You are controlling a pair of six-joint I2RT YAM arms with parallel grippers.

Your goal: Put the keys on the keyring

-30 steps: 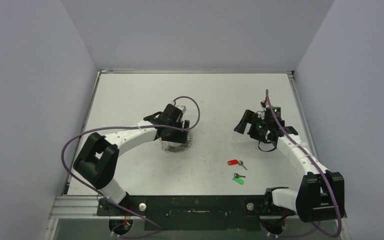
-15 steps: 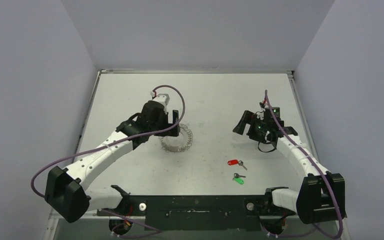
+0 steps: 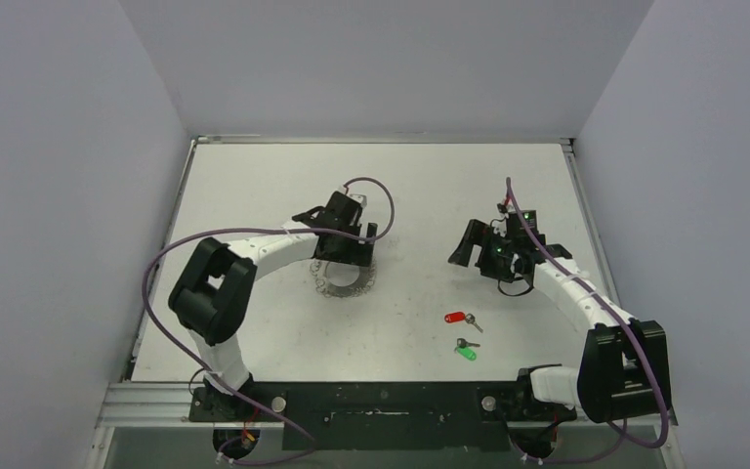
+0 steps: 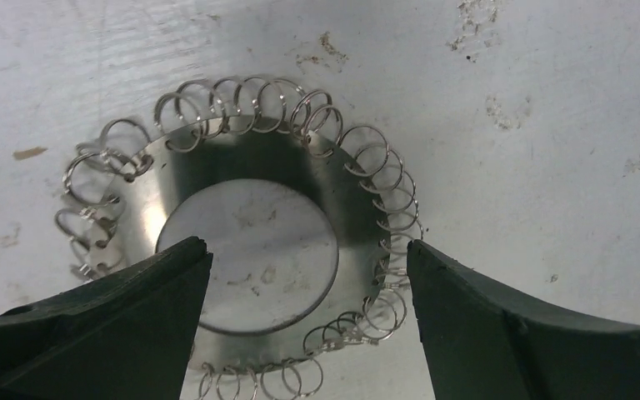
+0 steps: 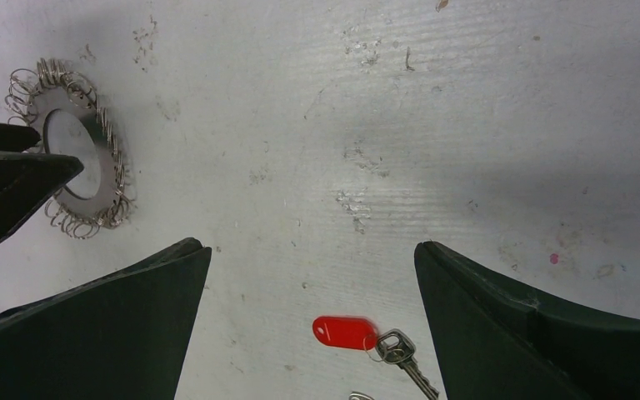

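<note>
- The left arm (image 3: 254, 256) bends across the surface (image 3: 430, 186) and hangs its wrist straight over the keyring (image 4: 250, 154).
- The left jaws are spread wide and grasp nothing. One finger shows on each side of the ring's central hole in the left wrist view; whether either touches the metal cannot be told.
- The keyring lies flat on the surface, left of centre, its small wire loops fanned out all round the rim.
- The red-tagged key (image 5: 344, 331) lies flat on the surface, well apart from the keyring and to its right, nearer the arm bases.
- The green-tagged key (image 3: 466, 352) lies just beside the red one, on the near side, also flat and loose.
- The right jaws are released, standing wide with nothing held between them, beyond the keys and slightly to their right.
- Neither key touches the keyring.
</note>
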